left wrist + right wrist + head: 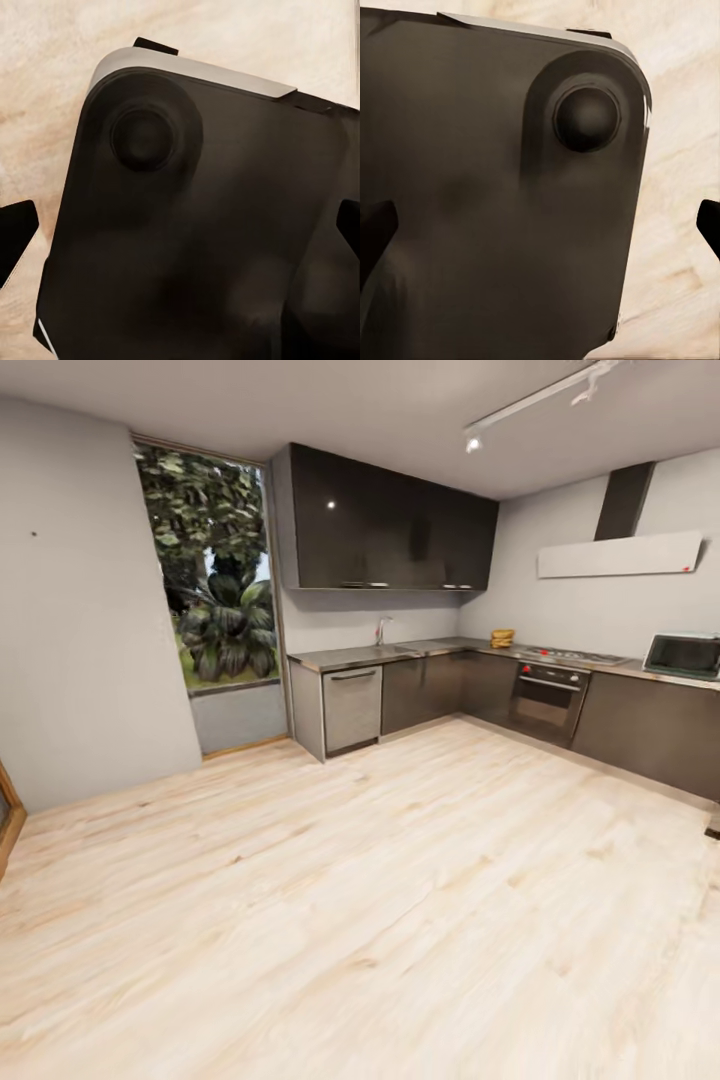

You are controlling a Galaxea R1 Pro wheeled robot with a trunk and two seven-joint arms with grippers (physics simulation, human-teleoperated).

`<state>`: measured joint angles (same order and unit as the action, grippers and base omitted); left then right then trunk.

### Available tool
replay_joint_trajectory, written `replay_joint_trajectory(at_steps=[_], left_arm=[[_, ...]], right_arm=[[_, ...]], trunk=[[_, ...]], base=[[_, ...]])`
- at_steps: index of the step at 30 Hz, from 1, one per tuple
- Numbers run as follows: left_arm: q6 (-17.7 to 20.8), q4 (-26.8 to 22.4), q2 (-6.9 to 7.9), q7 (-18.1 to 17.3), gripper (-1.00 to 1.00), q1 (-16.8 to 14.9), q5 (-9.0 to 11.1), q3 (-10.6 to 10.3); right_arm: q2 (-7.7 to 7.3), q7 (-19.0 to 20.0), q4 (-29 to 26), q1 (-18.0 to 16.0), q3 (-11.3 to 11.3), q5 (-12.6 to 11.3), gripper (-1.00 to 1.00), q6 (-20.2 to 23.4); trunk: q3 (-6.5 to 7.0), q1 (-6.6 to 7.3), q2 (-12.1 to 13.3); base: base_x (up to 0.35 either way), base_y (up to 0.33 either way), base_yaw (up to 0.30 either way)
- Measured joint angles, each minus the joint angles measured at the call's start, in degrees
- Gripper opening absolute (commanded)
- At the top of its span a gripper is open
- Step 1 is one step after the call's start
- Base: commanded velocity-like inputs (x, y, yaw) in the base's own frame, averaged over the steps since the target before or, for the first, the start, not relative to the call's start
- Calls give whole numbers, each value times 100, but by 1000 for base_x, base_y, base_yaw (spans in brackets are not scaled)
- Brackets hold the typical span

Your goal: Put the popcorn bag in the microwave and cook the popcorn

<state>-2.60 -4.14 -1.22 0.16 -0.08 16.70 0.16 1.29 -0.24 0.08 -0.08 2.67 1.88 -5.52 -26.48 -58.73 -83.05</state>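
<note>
driving in: close on the bench before any reach

the robot stands well back on the pale wood floor (330, 920), and the step in hand looks like the approach. the bag (502, 638) sits far ahead of both tools, a small tan lump on the bench (440, 648) near the inner corner, just beside the hob (572, 655). the microwave (684, 656) stands further along the same bench, ahead and off to the right-tool side, well apart from the bag. popcorn is too small to make out from here.

to do this well, i would roll toward the corner so the bag ends up straight ahead and between the arms, then stop square to the bench; stopping at an angle would leave a long sideways reach.

each wrist view looks down on the robot's dark base (202, 225), with wood floor beyond. the left tool (180, 232) shows dark finger tips at the two sides of its view, spread wide with nothing between them. the right tool (540, 229) reads the same: spread, empty.

the bench is grey and glossy over dark cabinets, so a soft sack may slide. a tall window (212, 575) with foliage lights the far wall.
</note>
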Motion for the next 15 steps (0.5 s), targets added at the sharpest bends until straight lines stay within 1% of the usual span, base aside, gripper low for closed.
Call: replay_joint_trajectory(at_steps=[15], left_arm=[[-5, -8, 0, 0, 100, 0, -19, -22]], right_arm=[[3, 0, 0, 0, 0, -4, 100, 14]], trunk=[[0, 0, 0]], base=[[0, 0, -286]])
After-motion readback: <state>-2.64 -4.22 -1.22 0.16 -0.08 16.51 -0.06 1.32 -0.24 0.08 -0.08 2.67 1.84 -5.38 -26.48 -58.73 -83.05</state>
